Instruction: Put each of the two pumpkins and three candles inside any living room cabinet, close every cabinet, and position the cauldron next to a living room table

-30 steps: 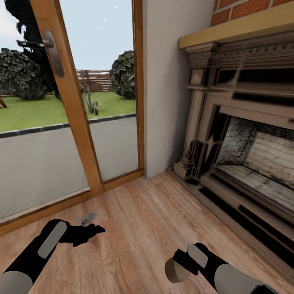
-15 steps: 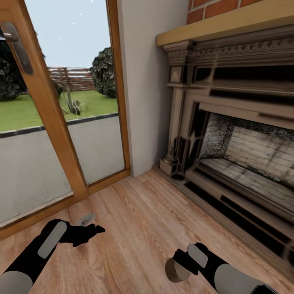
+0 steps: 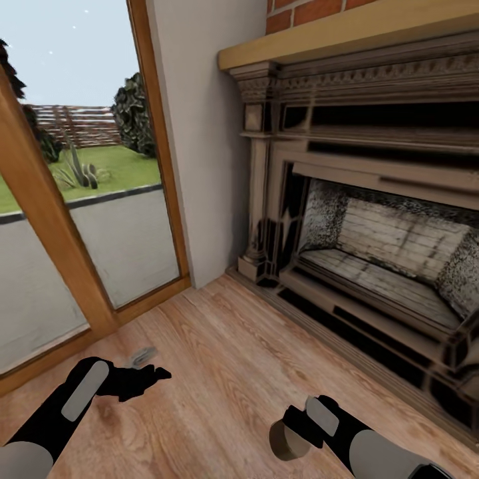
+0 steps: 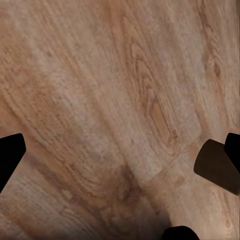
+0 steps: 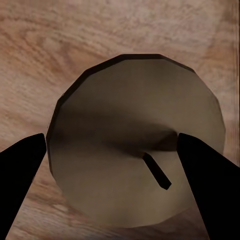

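Note:
My right gripper (image 3: 291, 434) hangs low over the wooden floor, shut on a candle (image 3: 283, 444). The candle is a short beige-grey cylinder. In the right wrist view its round top with a short dark wick (image 5: 137, 150) sits between the two black fingers (image 5: 22, 165). My left gripper (image 3: 152, 379) is open with nothing in it, and bare floorboards show between its fingertips (image 4: 10, 155). The pumpkins, the cabinet, the cauldron and the table are out of view.
A large ornate fireplace (image 3: 372, 219) with a raised hearth step (image 3: 372, 346) runs along the right. A glass door with a wooden frame (image 3: 46, 219) stands at the left, with a grey wall section (image 3: 206, 146) between them. Wooden floor (image 3: 219, 372) lies ahead.
The camera has swung to the right: the door and fireplace slid left in the picture. Both arms keep the same pose, and the candle stays in the right gripper.

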